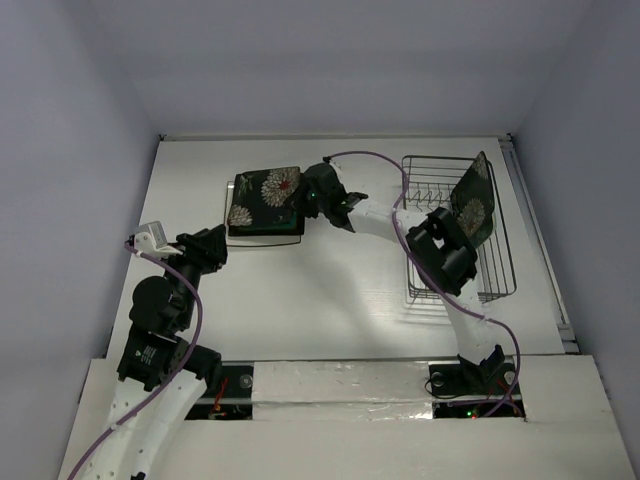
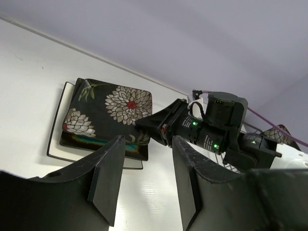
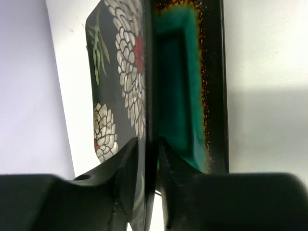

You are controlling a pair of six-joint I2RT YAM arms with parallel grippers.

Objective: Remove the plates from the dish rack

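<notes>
left arm [image 1: 160, 310], right arm [image 1: 445, 250]: black joints, white-wrapped links | cables [image 1: 360, 153]: purple | left gripper fingers [image 2: 107, 173]: black | LEDs [image 2: 193, 123]: green

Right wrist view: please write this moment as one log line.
right tool shut on flowered plate | over teal plate | left tool open | upright plate in dish rack

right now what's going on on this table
The right gripper is clamped on the edge of a black flowered plate. That plate sits on top of a stack, over a teal-centred plate and a white plate, left of the dish rack. A second flowered plate stands in the rack. The left gripper is open and holds nothing.
</notes>
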